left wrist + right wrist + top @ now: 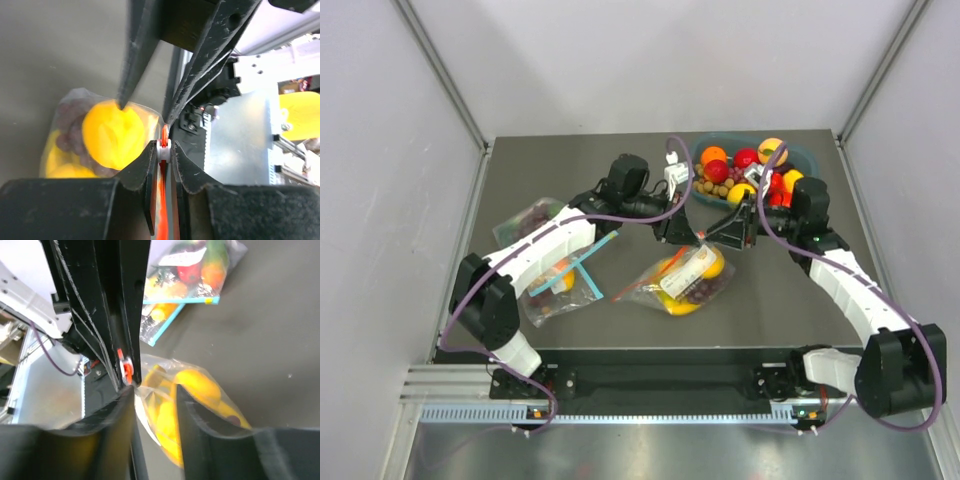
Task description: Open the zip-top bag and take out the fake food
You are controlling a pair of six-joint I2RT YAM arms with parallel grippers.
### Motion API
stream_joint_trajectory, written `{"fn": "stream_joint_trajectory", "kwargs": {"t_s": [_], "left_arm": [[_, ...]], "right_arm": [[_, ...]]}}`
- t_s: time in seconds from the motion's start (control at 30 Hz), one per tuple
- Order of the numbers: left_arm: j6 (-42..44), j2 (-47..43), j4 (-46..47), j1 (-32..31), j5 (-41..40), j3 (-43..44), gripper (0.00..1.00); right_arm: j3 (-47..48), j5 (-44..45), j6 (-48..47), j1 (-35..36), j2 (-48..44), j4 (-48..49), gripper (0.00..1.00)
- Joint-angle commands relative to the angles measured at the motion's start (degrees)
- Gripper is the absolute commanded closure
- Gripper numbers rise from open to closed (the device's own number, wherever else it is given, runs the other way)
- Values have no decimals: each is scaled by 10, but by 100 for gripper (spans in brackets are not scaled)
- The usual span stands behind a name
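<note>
Two arms rise from the near edge of the counter [620, 335] and fold inward to meet over its middle. The left arm's elbow sits low at the left. Its white forearm climbs away toward the far side, and the wrist doubles back to the right and points nearly level. The right arm mirrors it, with its elbow out at the near right and its wrist turned left.

Between the arms lies the zip-top bag [685, 277], just nearer than both claws. The fake food [692, 283] is inside: a lemon [112, 132], bananas and dark grapes. The bag's far edge lifts toward the claws.

The left claw [164, 148] is clamped on the red-orange zip strip [161, 200], its tips pinched at the white slider. The right claw [155, 396] faces it closely with its jaws apart. Clear plastic shows in the gap, but I cannot tell whether they touch.

To the left lie two blue-strip bags [560, 280]. Beyond the claws, at the far right, a bin [802, 153] holds loose fruit.
</note>
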Motion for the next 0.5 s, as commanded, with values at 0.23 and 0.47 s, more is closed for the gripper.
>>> {"fn": "stream_joint_trajectory", "kwargs": {"t_s": [0.23,0.47], "left_arm": [[61,10,-100,-1,66,93,100],[94,14,-146,4,53,99,100]], "right_arm": [[55,-77,9,21,29,36,53],[46,-93,5,28,19,18,54]]}}
